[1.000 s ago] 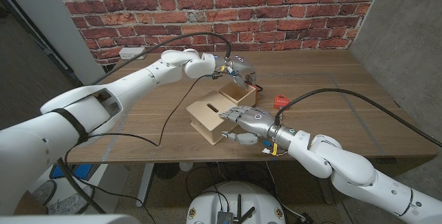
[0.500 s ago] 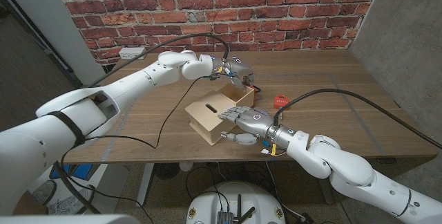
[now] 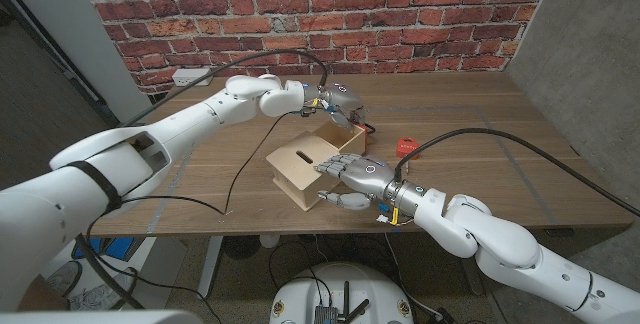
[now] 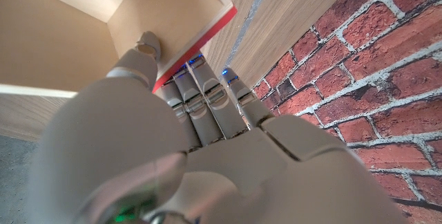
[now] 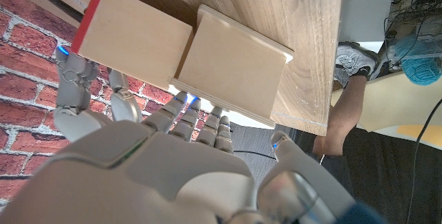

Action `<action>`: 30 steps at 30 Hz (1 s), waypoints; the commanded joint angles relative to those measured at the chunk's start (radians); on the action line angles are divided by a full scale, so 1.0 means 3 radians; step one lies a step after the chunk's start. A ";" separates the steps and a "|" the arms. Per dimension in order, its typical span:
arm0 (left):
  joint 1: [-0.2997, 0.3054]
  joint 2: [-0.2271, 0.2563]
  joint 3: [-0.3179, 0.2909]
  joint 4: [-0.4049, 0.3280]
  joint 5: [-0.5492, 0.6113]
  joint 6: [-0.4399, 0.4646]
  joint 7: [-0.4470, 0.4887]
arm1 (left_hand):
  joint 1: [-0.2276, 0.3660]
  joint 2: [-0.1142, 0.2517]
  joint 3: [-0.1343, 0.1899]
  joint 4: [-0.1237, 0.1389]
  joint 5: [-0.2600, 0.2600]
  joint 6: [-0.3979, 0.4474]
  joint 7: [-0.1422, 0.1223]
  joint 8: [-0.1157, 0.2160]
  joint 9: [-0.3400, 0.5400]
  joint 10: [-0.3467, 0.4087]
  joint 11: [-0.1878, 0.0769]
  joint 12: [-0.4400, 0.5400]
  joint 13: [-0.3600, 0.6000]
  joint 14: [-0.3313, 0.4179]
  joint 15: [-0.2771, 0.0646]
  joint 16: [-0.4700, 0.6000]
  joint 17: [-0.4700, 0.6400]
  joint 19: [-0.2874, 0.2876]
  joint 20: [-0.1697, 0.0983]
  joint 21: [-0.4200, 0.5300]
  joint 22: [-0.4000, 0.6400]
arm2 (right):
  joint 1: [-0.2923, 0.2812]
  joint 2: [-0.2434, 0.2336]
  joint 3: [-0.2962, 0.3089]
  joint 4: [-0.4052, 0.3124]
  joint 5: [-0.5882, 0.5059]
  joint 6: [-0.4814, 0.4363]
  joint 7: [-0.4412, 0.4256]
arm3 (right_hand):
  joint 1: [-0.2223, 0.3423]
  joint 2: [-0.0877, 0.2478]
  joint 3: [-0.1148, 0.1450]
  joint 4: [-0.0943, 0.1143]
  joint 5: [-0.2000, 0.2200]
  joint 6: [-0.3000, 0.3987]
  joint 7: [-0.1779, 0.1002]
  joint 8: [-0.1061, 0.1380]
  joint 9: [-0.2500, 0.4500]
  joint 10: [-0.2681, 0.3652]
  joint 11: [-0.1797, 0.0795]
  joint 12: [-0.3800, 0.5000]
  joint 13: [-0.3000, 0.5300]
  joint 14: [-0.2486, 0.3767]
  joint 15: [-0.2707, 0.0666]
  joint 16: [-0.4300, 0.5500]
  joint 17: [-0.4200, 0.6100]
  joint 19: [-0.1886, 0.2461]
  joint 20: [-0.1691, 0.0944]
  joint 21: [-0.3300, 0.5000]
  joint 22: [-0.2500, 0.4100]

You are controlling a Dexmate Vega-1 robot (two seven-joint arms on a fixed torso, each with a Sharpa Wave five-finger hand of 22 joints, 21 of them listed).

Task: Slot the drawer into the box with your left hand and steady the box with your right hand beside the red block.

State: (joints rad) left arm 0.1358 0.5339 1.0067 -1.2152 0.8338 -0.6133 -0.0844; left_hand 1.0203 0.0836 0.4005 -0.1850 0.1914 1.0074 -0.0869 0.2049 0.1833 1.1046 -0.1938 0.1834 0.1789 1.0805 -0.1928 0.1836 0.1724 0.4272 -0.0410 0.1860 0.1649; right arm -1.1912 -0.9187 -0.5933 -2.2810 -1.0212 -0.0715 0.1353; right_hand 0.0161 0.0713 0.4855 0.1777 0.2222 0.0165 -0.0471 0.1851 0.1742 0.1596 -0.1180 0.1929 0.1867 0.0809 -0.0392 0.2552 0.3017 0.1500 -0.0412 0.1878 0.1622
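A light wooden box (image 3: 298, 169) with a slot in its top lies near the table's front edge. The drawer (image 3: 347, 141), with a red rim, sticks out of the box's far end, partly inside. My left hand (image 3: 338, 98) grips the drawer's far wall; in the left wrist view the thumb is inside the drawer (image 4: 166, 10) and the fingers (image 4: 207, 99) are outside. My right hand (image 3: 358, 175) presses its straight fingers on the box's right side, thumb apart at the front. The small red block (image 3: 407, 146) lies just right of the drawer. The right wrist view has the box (image 5: 235, 65) and drawer (image 5: 135, 37) end to end.
A black cable (image 3: 240, 179) crosses the table (image 3: 480, 114) left of the box. A white power strip (image 3: 190, 75) sits at the far left edge. The box is close to the table's front edge. A person's shoe (image 5: 349, 58) is visible beyond the table edge.
The box and drawer have shifted slightly to the left with both hands on them. The left hand has moved a little left with the drawer's end.
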 commanded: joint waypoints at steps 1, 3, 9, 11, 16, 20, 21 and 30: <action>-0.0041 -0.0005 0.0031 0.0078 0.0034 -0.0037 0.0075 | 0.0041 0.0072 0.0088 0.0050 0.0016 0.0014 -0.0015 -0.0003 0.0010 0.0035 -0.0042 0.0016 0.0015 -0.0009 -0.0165 -0.0004 0.0006 -0.0010 -0.0533 -0.0009 0.0007 | 0.0039 0.0003 0.0004 0.0034 0.0064 0.0028 -0.0007 | -0.0019 0.0374 0.0023 0.0000 0.0018 0.0001 -0.0001 0.0007 0.0009 0.0025 0.0007 0.0009 0.0006 -0.0010 -0.0327 -0.0013 0.0001 0.0029 -0.0458 0.0010 0.0013; -0.0041 -0.0012 0.0023 0.0081 -0.0008 -0.0017 0.0023 | 0.0039 0.0070 0.0090 0.0048 0.0016 0.0019 -0.0010 0.0000 0.0010 0.0034 -0.0042 0.0016 0.0015 -0.0008 -0.0165 -0.0003 0.0006 -0.0011 -0.0532 -0.0009 0.0007 | 0.0046 0.0000 0.0002 0.0038 0.0066 0.0031 -0.0002 | -0.0019 0.0373 0.0025 0.0000 0.0018 -0.0001 0.0001 0.0006 0.0009 0.0025 0.0008 0.0009 0.0006 -0.0009 -0.0326 -0.0014 0.0002 0.0030 -0.0457 0.0010 0.0013; -0.0053 -0.0036 0.0037 0.0107 -0.0026 -0.0018 0.0010 | 0.0035 0.0070 0.0093 0.0048 0.0016 0.0019 -0.0008 0.0000 0.0009 0.0036 -0.0041 0.0018 0.0015 -0.0010 -0.0165 -0.0002 0.0006 -0.0012 -0.0532 -0.0009 0.0007 | 0.0043 -0.0002 0.0006 0.0044 0.0092 0.0026 -0.0013 | -0.0018 0.0371 0.0028 0.0000 0.0018 0.0001 0.0004 0.0007 0.0009 0.0024 0.0010 0.0008 0.0006 -0.0012 -0.0321 -0.0016 0.0004 0.0036 -0.0453 0.0011 0.0013; -0.0050 -0.0038 0.0039 0.0101 -0.0035 -0.0009 -0.0003 | 0.0032 0.0070 0.0095 0.0049 0.0016 0.0018 -0.0010 0.0000 0.0009 0.0038 -0.0041 0.0020 0.0016 -0.0014 -0.0163 -0.0004 0.0006 -0.0013 -0.0532 -0.0009 0.0007 | 0.0040 -0.0001 0.0006 0.0038 0.0094 0.0010 0.0004 | -0.0019 0.0370 0.0028 -0.0001 0.0017 0.0002 0.0004 0.0007 0.0009 0.0022 0.0011 0.0007 0.0006 -0.0012 -0.0319 -0.0016 0.0004 0.0038 -0.0453 0.0012 0.0013; -0.0023 -0.0022 0.0025 0.0030 -0.0055 0.0060 -0.0067 | 0.0025 0.0071 0.0100 0.0050 0.0015 0.0018 -0.0009 0.0001 0.0009 0.0037 -0.0041 0.0020 0.0016 -0.0017 -0.0164 -0.0004 0.0005 -0.0014 -0.0531 -0.0008 0.0007 | 0.0031 -0.0005 0.0006 0.0038 0.0095 -0.0001 -0.0011 | -0.0020 0.0364 0.0028 -0.0001 0.0016 0.0002 0.0008 0.0007 0.0009 0.0022 0.0012 0.0007 0.0006 -0.0012 -0.0317 -0.0017 0.0006 0.0041 -0.0450 0.0012 0.0014; -0.0016 -0.0003 0.0020 -0.0020 -0.0060 0.0075 -0.0112 | 0.0012 0.0074 0.0106 0.0053 0.0015 0.0013 -0.0006 -0.0001 0.0009 0.0038 -0.0041 0.0021 0.0016 -0.0020 -0.0161 -0.0004 0.0005 -0.0015 -0.0531 -0.0008 0.0008 | 0.0031 -0.0012 0.0005 0.0040 0.0092 0.0002 -0.0022 | -0.0020 0.0361 0.0028 -0.0002 0.0015 0.0002 0.0010 0.0007 0.0009 0.0021 0.0014 0.0007 0.0006 -0.0013 -0.0314 -0.0018 0.0008 0.0043 -0.0451 0.0011 0.0014; -0.0012 0.0003 0.0018 -0.0035 -0.0052 0.0081 -0.0115 | 0.0010 0.0072 0.0107 0.0052 0.0015 0.0014 -0.0008 0.0000 0.0008 0.0038 -0.0041 0.0022 0.0016 -0.0019 -0.0163 -0.0003 0.0005 -0.0015 -0.0530 -0.0007 0.0007 | 0.0035 -0.0015 0.0006 0.0041 0.0095 0.0004 -0.0017 | -0.0020 0.0360 0.0028 -0.0002 0.0015 0.0003 0.0010 0.0007 0.0009 0.0021 0.0014 0.0007 0.0006 -0.0013 -0.0314 -0.0018 0.0008 0.0044 -0.0450 0.0012 0.0014; 0.0001 0.0043 0.0038 -0.0206 0.0101 0.0217 -0.0234 | -0.0008 0.0076 0.0117 0.0054 0.0014 0.0008 -0.0001 -0.0001 0.0008 0.0037 -0.0041 0.0022 0.0016 -0.0017 -0.0163 0.0001 0.0006 -0.0016 -0.0530 -0.0007 0.0008 | 0.0068 -0.0017 0.0005 0.0051 0.0114 0.0035 -0.0017 | -0.0022 0.0357 0.0027 -0.0002 0.0014 0.0001 0.0013 0.0006 0.0009 0.0022 0.0016 0.0007 0.0006 -0.0011 -0.0313 -0.0018 0.0010 0.0045 -0.0447 0.0011 0.0014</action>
State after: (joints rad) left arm 0.1312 0.5358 1.0150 -1.2320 0.8270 -0.5832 -0.1198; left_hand 1.0175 0.0865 0.4045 -0.1890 0.1923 1.0044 -0.0887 0.2043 0.1841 1.1046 -0.1938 0.1856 0.1789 1.0806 -0.1930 0.1836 0.1719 0.4253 -0.0430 0.1860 0.1649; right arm -1.1781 -0.9221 -0.5921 -2.2688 -0.9935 -0.0677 0.1317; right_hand 0.0161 0.0714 0.4854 0.1776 0.2222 0.0157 -0.0478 0.1851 0.1742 0.1619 -0.1158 0.1894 0.1837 0.0808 -0.0392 0.2513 0.3004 0.1553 -0.0357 0.1877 0.1620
